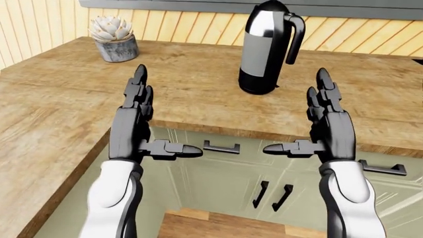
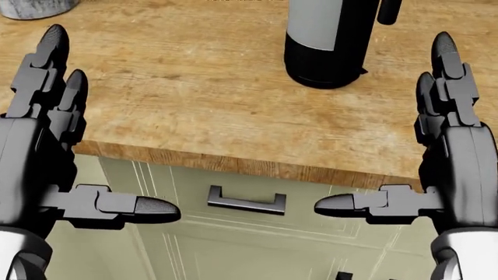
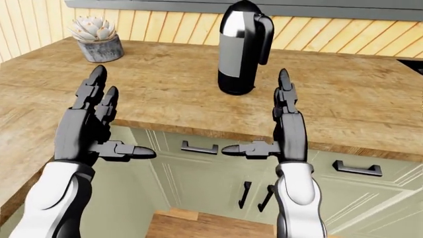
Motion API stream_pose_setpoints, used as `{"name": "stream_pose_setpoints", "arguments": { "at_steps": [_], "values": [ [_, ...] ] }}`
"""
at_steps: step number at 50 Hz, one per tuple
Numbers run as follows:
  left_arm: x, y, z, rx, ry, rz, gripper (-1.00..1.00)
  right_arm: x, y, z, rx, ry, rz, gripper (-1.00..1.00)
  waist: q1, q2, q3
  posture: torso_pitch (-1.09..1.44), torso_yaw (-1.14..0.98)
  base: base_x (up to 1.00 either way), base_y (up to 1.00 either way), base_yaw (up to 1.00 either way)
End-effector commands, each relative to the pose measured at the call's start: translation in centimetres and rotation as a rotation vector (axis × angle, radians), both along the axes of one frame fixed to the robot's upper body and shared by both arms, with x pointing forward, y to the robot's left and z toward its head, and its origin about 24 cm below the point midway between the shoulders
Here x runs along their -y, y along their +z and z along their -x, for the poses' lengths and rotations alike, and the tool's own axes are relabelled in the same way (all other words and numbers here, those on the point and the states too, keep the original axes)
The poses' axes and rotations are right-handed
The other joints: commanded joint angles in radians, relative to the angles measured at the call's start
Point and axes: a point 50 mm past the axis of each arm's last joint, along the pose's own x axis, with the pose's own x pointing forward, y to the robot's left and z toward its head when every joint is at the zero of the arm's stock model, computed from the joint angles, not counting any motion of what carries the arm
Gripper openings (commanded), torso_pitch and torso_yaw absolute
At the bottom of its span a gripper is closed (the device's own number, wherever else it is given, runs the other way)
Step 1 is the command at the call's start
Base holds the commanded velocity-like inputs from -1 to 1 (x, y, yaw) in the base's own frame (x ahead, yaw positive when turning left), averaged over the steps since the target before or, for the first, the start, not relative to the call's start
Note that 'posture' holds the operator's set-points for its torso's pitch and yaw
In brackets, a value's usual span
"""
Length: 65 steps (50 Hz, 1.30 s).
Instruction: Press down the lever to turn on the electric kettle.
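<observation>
Wooden counter point(image 1: 59, 94) bears a black-and-silver kettle point(image 1: 266, 49) (upright); left hand point(image 1: 135, 119) and right hand point(image 1: 329, 121) splayed open.

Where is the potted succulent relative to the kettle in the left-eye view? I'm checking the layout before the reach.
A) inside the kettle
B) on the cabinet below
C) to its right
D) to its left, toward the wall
D: the potted succulent stands on the wooden counter far left of the electric kettle, near the wall.

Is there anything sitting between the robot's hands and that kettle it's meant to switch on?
Nothing visible. Bare wooden counter lies between the right hand, the left hand and the kettle. The potted succulent stands far off to the left, clear of either path.
</observation>
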Motion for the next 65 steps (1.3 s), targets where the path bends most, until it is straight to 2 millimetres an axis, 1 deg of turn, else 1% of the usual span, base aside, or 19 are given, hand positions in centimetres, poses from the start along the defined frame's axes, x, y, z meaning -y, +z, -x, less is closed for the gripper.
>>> {"name": "stream_pose_setpoints", "arguments": {
  "at_steps": [1, 2, 4, 8, 12, 15, 17, 23, 27, 33, 35, 36, 38, 43, 49, 52, 53, 58, 65],
  "values": [
    [0.3, 0.9, 0.3, 0.057, -0.018, -0.002, 1.0, 0.3, 0.7, 0.4, 0.049, -0.014, 0.009, 1.0, -0.005, -0.02, -0.02, 0.0, 0.0, 0.33, 0.0, 0.0],
    [0.3, 0.9, 0.3, 0.056, -0.018, -0.002, 1.0, 0.3, 0.7, 0.4, 0.047, -0.017, 0.01, 1.0, -0.007, -0.024, -0.033, 0.0, 0.0, 0.34, 0.0, 0.0],
    [0.4, 0.8, 0.3, 0.055, -0.019, -0.002, 1.0, 0.4, 0.6, 0.3, 0.044, -0.019, 0.01, 1.0, -0.015, -0.027, 0.007, 0.0, 0.0, 0.34, 0.0, 0.0],
    [0.4, 0.9, 0.3, 0.056, -0.019, -0.001, 1.0, 0.8, 0.6, 0.7, 0.045, -0.03, 0.007, 1.0, -0.034, -0.001, -0.001, 0.0, 0.0, 0.33, -0.01, 0.0],
    [0.4, 0.9, 0.3, 0.055, -0.02, -0.001, 1.0, 1.6, 0.8, 1.2, 0.048, -0.054, 0.009, 1.0, -0.045, 0.043, 0.006, 0.0, 0.0, 0.33, -0.03, 0.0],
    [0.4, 0.8, 0.3, 0.055, -0.019, -0.002, 1.0, 2.3, 1.0, 1.7, 0.048, -0.084, 0.012, 1.0, -0.048, 0.114, -0.019, 0.0, 0.0, 0.33, -0.03, 0.0],
    [0.4, 0.8, 0.3, 0.054, -0.019, -0.002, 1.0, 2.5, 0.7, 1.7, 0.039, -0.105, 0.013, 1.0, -0.037, 0.1, 0.014, 0.0, 0.0, 0.12, -0.01, 0.0],
    [0.5, 0.9, 0.4, 0.056, -0.02, -0.002, 1.0, 4.3, 0.6, 3.0, 0.06, -0.224, -0.018, 1.0, -0.035, 0.059, -0.003, 0.0, 0.0, 0.0, -0.04, 0.0],
    [0.5, 0.9, 0.5, 0.056, -0.021, -0.002, 1.0, 4.3, 0.5, 3.0, 0.062, -0.226, -0.018, 1.0, -0.041, 0.091, -0.012, 0.0, 0.0, 0.0, -0.57, 0.0],
    [0.5, 0.9, 0.5, 0.056, -0.021, -0.001, 1.0, 4.4, 0.5, 3.1, 0.068, -0.227, -0.023, 1.0, -0.038, 0.032, -0.022, 0.0, 0.0, 0.0, -0.58, 0.0],
    [0.5, 0.9, 0.5, 0.057, -0.021, 0.0, 1.0, 4.4, 0.5, 3.1, 0.069, -0.226, -0.023, 1.0, -0.04, -0.011, -0.032, 0.0, 0.0, 0.0, -0.59, 0.0],
    [0.5, 0.9, 0.6, 0.056, -0.021, 0.0, 1.0, 4.4, 0.6, 3.1, 0.069, -0.225, -0.022, 1.0, -0.032, 0.0, -0.073, 0.0, 0.0, 0.0, -0.58, 0.0],
    [0.6, 0.9, 0.6, 0.057, -0.022, 0.0, 1.0, 4.4, 0.6, 3.0, 0.068, -0.224, -0.021, 1.0, -0.053, -0.036, -0.014, 0.0, 0.0, 0.0, -0.57, 0.0],
    [0.5, 0.9, 0.6, 0.057, -0.021, 0.001, 1.0, 4.4, 0.5, 3.0, 0.071, -0.22, -0.026, 1.0, -0.051, 0.019, 0.006, 0.0, 0.0, 0.0, -0.38, 0.0],
    [0.5, 0.9, 0.7, 0.057, -0.019, 0.0, 1.0, 4.0, 1.0, 2.6, 0.071, -0.197, -0.022, 1.0, -0.053, 0.028, 0.0, 0.0, 0.0, 0.0, 0.0, 0.0],
    [0.4, 0.9, 0.8, 0.058, -0.017, 0.0, 1.0, 3.7, 1.1, 2.0, 0.069, -0.181, -0.024, 1.0, -0.06, 0.08, -0.02, 0.0, 0.0, 0.0, 0.0, 0.0],
    [0.4, 0.9, 0.8, 0.057, -0.017, 0.0, 1.0, 3.8, 1.2, 1.8, 0.067, -0.18, -0.025, 1.0, -0.06, 0.047, -0.009, 0.0, 0.0, 0.0, 0.0, 0.0],
    [0.5, 0.9, 0.7, 0.057, -0.018, 0.001, 1.0, 4.0, 1.6, 1.6, 0.066, -0.183, -0.018, 1.0, -0.039, 0.02, -0.019, 0.0, 0.0, 0.0, 0.0, 0.0],
    [0.6, 1.0, 0.7, 0.058, -0.02, -0.001, 1.0, 4.2, 2.0, 1.6, 0.076, -0.183, -0.021, 1.0, -0.027, 0.015, -0.023, 0.0, 0.0, 0.0, 0.0, 0.0]
  ]
}}
